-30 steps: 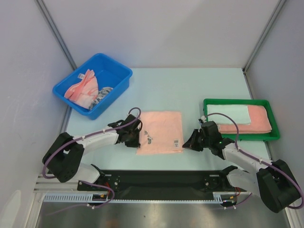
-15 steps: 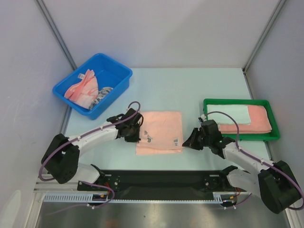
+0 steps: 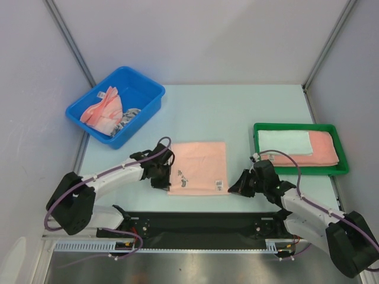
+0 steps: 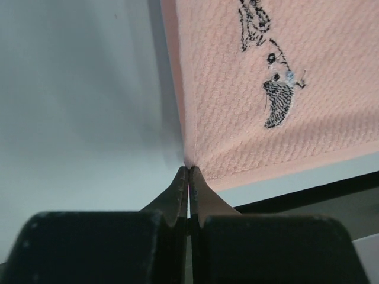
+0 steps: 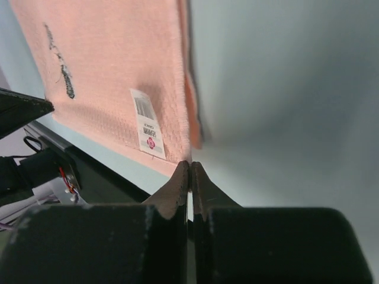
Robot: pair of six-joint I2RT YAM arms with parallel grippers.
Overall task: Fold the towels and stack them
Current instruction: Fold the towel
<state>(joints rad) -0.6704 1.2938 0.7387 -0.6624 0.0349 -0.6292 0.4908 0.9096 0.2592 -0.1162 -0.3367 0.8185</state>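
A salmon-pink towel (image 3: 200, 165) lies flat on the table near the front edge, with a small dark embroidered figure and a white label. My left gripper (image 3: 168, 182) is shut on its near left corner; in the left wrist view the fingertips (image 4: 189, 170) pinch the corner of the towel (image 4: 266, 59). My right gripper (image 3: 233, 189) is shut on the near right corner; in the right wrist view the tips (image 5: 190, 165) meet at the edge of the towel (image 5: 106, 59) beside the label (image 5: 147, 123). More towels (image 3: 106, 109) lie crumpled in a blue bin.
The blue bin (image 3: 145, 89) stands at the back left. A green tray (image 3: 296, 127) at the right holds a folded pale mint towel (image 3: 284, 142) and a folded pink towel (image 3: 323, 147). The black front rail (image 3: 201, 222) runs just below the towel.
Both grippers have moved toward the front edge and the pink towel has slid a little that way with them. The right arm has drawn back and lower.
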